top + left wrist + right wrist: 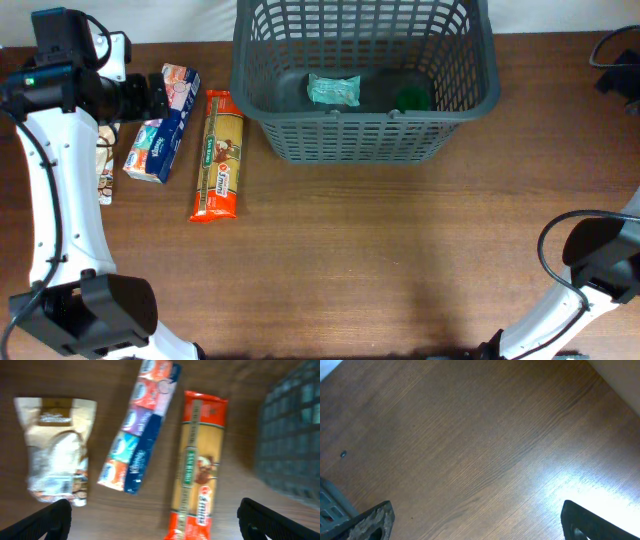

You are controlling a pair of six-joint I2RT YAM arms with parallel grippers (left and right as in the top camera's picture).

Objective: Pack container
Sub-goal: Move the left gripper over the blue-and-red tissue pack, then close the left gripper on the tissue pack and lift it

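The dark grey slotted basket [365,125] stands at the table's far centre; a teal packet [333,90] and a green item [412,97] lie in it. Left of it lie a long orange spaghetti packet [218,155], a blue tissue pack [163,135] and a beige pouch [105,170], partly under my left arm. My left gripper [152,95] is open and empty above them. The left wrist view shows the spaghetti [197,460], tissue pack [140,430], pouch [57,450] and basket wall [290,435] beyond the open fingers [155,520]. My right gripper [477,520] is open over bare wood.
My right arm reaches along the right edge of the table to the far right corner [618,70]. A corner of the basket [327,507] shows at the lower left of the right wrist view. The table's far edge meets a white wall.
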